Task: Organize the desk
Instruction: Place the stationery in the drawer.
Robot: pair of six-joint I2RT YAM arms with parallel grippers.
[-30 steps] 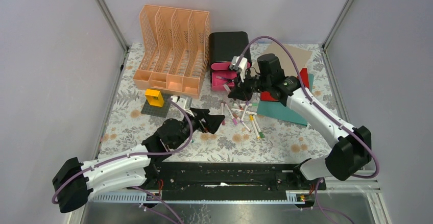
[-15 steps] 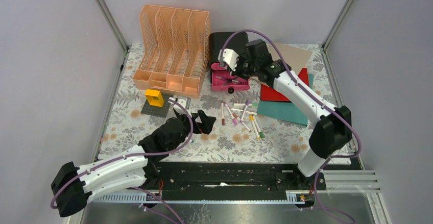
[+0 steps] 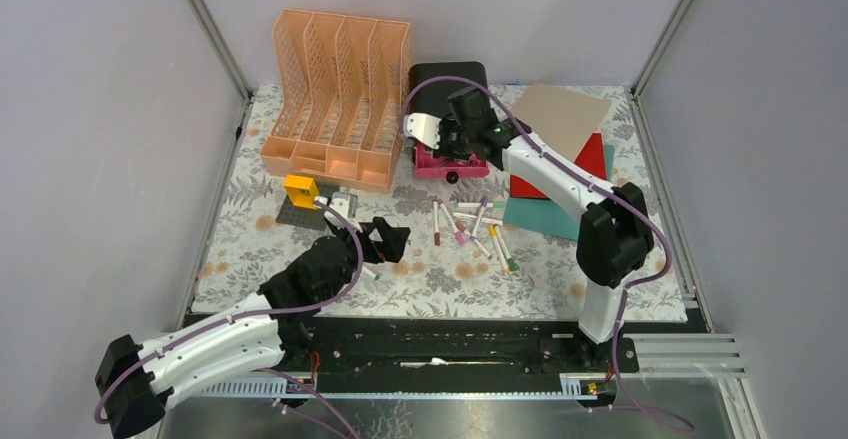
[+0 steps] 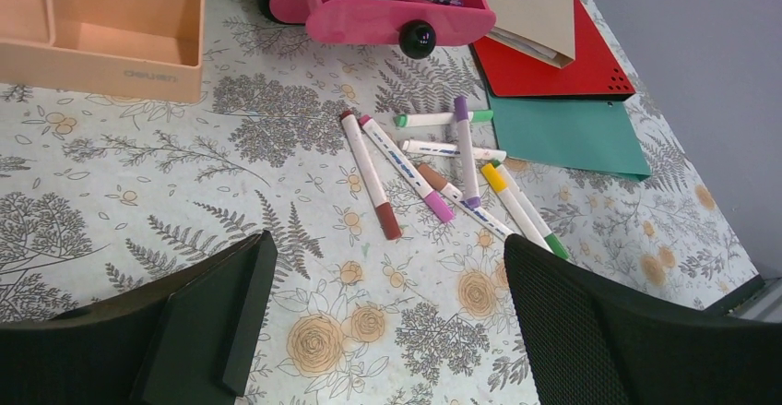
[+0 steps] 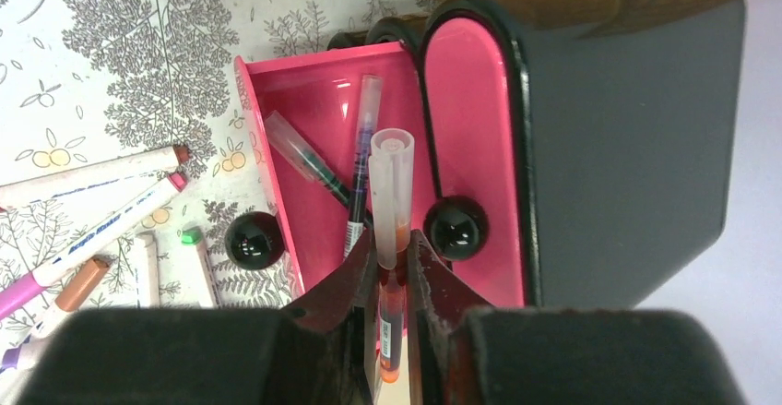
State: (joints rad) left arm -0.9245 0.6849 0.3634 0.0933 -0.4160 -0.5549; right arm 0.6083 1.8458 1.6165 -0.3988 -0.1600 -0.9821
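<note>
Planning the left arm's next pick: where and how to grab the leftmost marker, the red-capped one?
Grip the red-capped marker at its cap end, from straight above, jaws across the barrel. It lies flat on the desk, and the pink-tipped marker beside it crowds the other end but splays away toward the cap, so there should be room either side there.

Desk layout
Rack at back left of the desk, box right of it, its drawer open with pens inside. The right gripper holds a pen above the drawer. Markers lie before the drawer, folders to their right, block before the rack.
</note>
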